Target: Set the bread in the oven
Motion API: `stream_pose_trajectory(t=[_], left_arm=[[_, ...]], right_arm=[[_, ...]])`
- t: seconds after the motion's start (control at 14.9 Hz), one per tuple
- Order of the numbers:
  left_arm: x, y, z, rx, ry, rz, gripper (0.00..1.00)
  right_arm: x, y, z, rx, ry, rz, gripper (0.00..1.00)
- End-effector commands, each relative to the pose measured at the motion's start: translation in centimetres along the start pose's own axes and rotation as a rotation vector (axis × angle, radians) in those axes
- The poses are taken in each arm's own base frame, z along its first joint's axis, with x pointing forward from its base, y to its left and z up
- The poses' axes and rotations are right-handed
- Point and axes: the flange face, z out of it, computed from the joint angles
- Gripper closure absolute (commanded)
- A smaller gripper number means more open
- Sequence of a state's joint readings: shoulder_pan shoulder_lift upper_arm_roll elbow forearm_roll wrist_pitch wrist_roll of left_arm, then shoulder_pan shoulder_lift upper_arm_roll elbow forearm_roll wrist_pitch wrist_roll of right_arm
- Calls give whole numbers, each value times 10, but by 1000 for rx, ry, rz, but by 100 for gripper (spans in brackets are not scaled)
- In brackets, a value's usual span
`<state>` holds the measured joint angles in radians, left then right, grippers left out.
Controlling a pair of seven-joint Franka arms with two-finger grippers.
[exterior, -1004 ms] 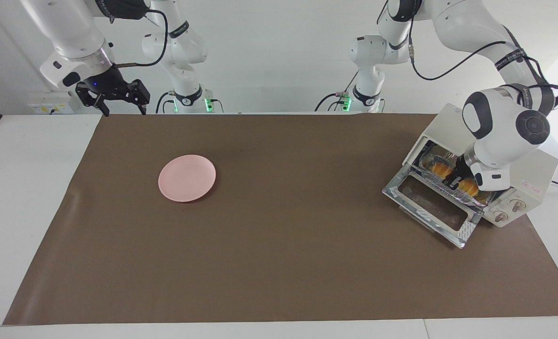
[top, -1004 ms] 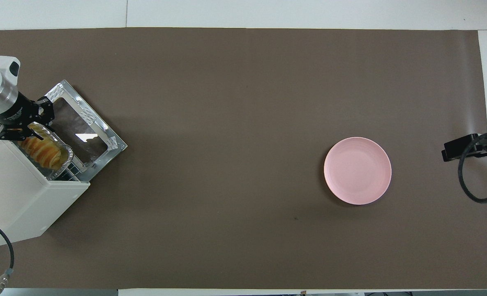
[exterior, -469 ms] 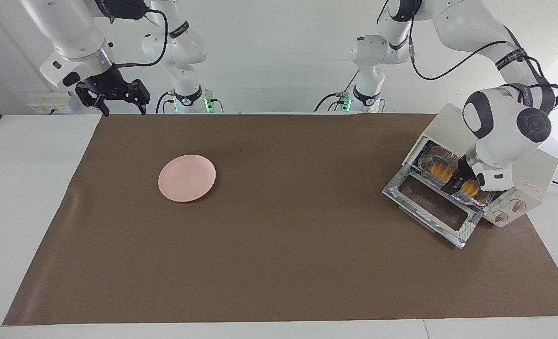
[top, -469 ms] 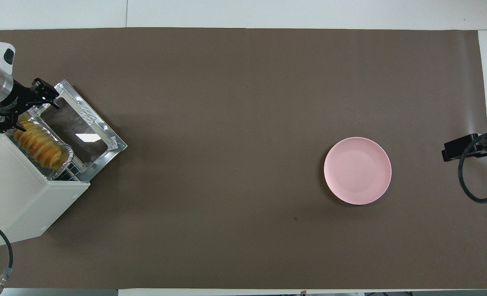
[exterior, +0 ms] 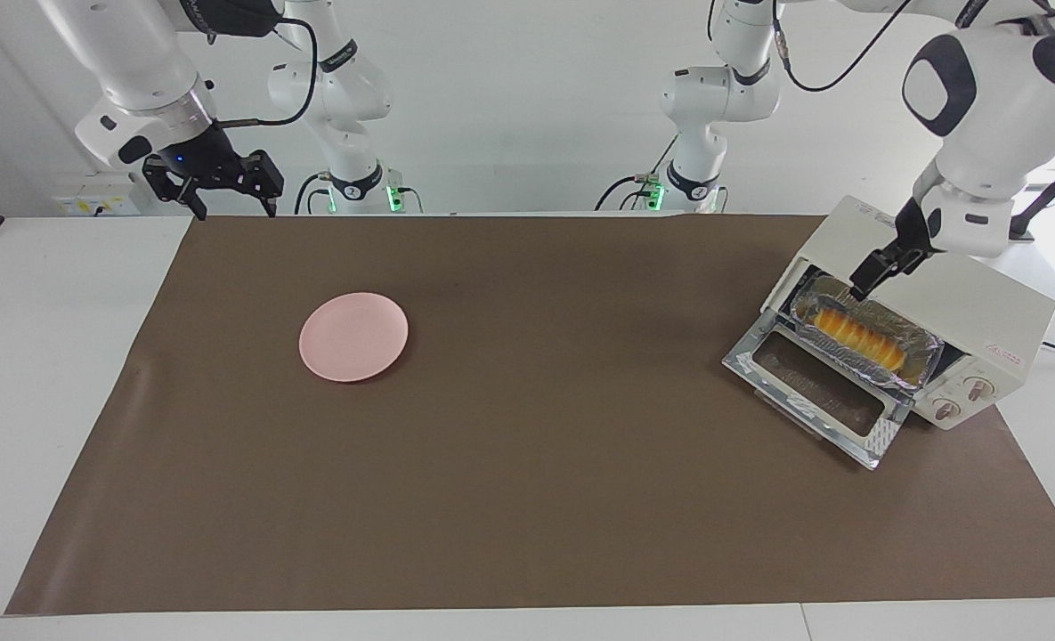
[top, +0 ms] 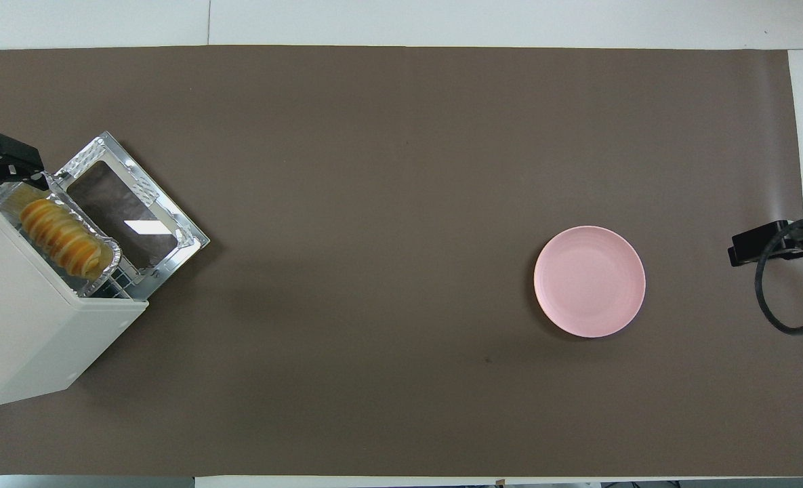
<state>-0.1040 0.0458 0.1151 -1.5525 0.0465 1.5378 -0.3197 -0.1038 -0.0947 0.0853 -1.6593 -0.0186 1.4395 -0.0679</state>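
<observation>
The bread [exterior: 856, 336] [top: 62, 234], a ridged yellow-orange loaf, lies in a crinkled foil tray [exterior: 929, 345] [top: 114, 261] at the mouth of the cream-white oven [exterior: 972, 298] [top: 28, 318]. The oven's glass door [exterior: 816, 392] [top: 130, 217] hangs open onto the mat. My left gripper [exterior: 861, 285] [top: 25, 169] is open and holds nothing. It hangs in the air over the oven's top front corner, clear of the loaf. My right gripper [exterior: 233, 206] waits open above the middle of the table's edge at the right arm's end, with only its edge [top: 774, 244] in the overhead view.
A round pink plate [exterior: 353, 336] [top: 589, 281] lies on the brown mat [exterior: 536, 463] toward the right arm's end. The oven has two knobs [exterior: 963, 399] on its front. A black cable [top: 780, 298] loops down from the right arm.
The left gripper opened, let go of the bread and rose out of the oven's mouth to above the oven. The loaf stays in the tray. The right arm has not moved.
</observation>
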Motion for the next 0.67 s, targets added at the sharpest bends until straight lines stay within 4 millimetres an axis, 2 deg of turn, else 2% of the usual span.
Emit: stream_pose_trajectory(t=[0.0, 0.07, 0.13, 0.2, 0.33, 0.6], left_arm=[[-35, 7, -12, -11, -63, 147, 0], [-42, 9, -13, -12, -87, 181, 0], [-44, 3, -15, -29, -110, 188, 0], [-48, 8, -17, -54, -121, 206, 0], [-61, 15, -32, -65, -80, 227, 0], [-58, 22, -33, -76, -47, 236, 0]], right_arm=[[-5, 0, -1, 12, -3, -7, 0], [-5, 0, -1, 12, -3, -7, 0], [-5, 1, -1, 11, -3, -7, 0], [-6, 0, -1, 12, -2, -7, 0], [-5, 0, -1, 12, -3, -7, 0], [-5, 1, -1, 11, -3, -7, 0]])
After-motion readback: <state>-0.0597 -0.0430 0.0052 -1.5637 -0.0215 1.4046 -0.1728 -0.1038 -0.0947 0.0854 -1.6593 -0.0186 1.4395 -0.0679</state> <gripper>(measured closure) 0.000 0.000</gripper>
